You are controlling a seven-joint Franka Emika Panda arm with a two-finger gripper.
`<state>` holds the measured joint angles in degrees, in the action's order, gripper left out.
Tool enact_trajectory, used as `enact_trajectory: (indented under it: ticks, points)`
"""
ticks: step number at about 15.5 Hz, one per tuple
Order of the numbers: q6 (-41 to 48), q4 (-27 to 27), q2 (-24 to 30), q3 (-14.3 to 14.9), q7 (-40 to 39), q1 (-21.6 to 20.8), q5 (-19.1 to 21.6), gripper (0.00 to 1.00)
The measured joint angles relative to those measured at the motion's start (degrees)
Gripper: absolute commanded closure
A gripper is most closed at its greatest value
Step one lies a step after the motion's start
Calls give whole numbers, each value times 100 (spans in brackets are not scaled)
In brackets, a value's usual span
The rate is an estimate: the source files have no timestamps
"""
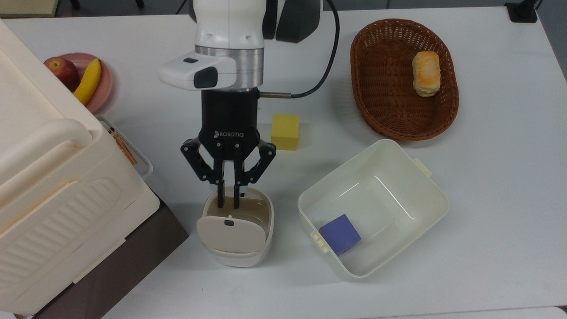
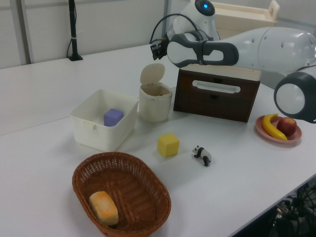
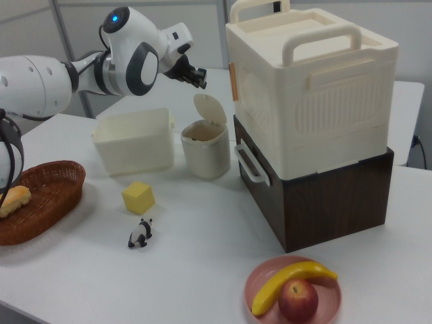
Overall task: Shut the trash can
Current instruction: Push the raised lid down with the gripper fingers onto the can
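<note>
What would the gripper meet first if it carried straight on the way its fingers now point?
Probably the raised lid of the trash can: the gripper points at it across the open mouth, though its height is unclear.

A cream trash can (image 1: 237, 239) with beige lid (image 1: 231, 234), yellow cube (image 1: 285, 131), purple cube (image 1: 340, 233), brown woven basket (image 1: 390, 110), pink plate (image 1: 102, 84).
</note>
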<state>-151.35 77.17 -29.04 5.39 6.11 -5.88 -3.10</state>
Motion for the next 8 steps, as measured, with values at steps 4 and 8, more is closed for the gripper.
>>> enact_trajectory:
  ticks: [4, 8]
  points:
    - [-275, -46, -118, 62, 0, 9, -1, 80]
    - [-296, -157, -267, 111, 125, 11, -1, 100]
